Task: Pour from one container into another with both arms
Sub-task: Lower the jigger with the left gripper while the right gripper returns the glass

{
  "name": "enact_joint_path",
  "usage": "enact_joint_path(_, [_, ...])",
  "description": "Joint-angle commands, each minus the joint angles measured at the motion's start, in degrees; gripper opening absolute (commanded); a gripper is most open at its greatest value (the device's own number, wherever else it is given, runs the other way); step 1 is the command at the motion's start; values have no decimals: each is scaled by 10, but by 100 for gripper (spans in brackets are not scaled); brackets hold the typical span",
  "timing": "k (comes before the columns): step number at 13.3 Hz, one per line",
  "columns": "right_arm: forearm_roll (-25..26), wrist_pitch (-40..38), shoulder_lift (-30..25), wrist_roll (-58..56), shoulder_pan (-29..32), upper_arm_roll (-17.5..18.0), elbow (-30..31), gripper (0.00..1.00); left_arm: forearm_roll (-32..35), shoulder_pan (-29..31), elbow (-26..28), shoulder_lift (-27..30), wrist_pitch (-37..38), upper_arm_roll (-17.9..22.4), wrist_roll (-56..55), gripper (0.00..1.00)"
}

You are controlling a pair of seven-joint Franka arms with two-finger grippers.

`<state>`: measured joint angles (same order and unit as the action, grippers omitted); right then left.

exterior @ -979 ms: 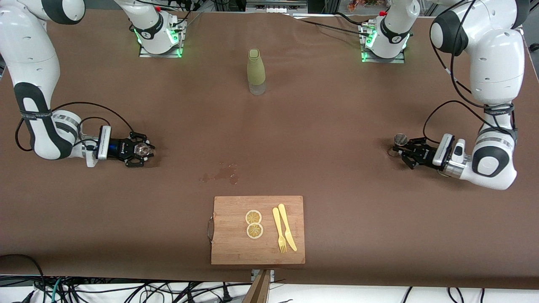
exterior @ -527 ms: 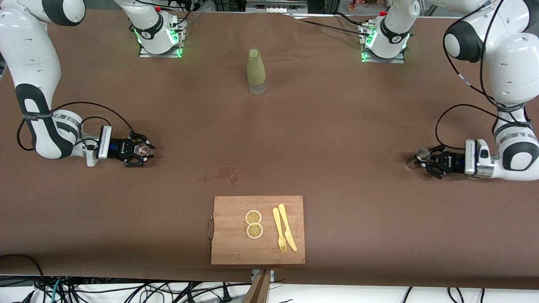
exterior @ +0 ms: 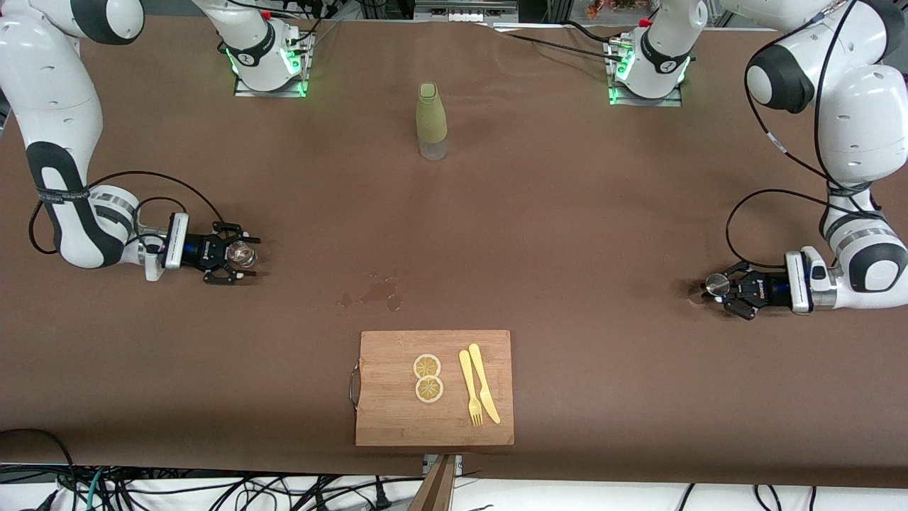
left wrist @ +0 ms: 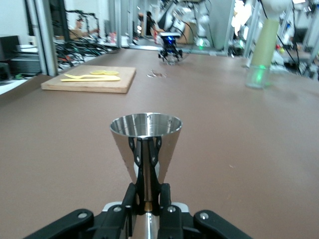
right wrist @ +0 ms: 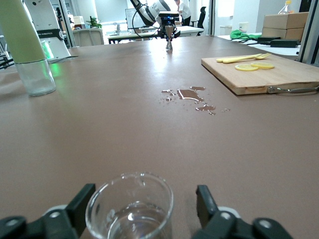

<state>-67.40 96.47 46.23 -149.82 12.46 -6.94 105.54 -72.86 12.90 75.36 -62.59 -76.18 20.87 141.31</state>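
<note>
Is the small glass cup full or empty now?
Partly full. In the right wrist view the glass cup stands upright between the open fingers of the right gripper, with a shallow layer of clear liquid at its bottom.

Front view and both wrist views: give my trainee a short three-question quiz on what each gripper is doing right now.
1. True or false: the left gripper is shut on the jigger.
2. The glass cup stands: A) on the cutting board, B) between the open fingers of the right gripper, C) beside the green bottle.
3. What lies on the table between the cup and the cutting board?

Key: 1 true. 2 B. 3 a small spill.
</note>
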Motion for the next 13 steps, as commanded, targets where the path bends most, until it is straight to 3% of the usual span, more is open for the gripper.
enact_joint_path(1, [-14, -6, -7, -10, -3, -18, 4, 100, -41, -1, -6, -12, 7, -14, -57, 0])
enact_joint_path(5, [-9, -25, -11, -1, -4, -36, -10, 100, -48, -1, 17, -15, 20, -20, -41, 0])
enact_joint_path(11, [30, -69, -21, 57, -5, -77, -61, 100, -47, 2, 17, -13, 26, -21, 120, 0])
enact_joint_path(13, [47, -73, -32, 111, -4, -82, -88, 100, -42, 2, 22, -13, 35, -20, 136, 6])
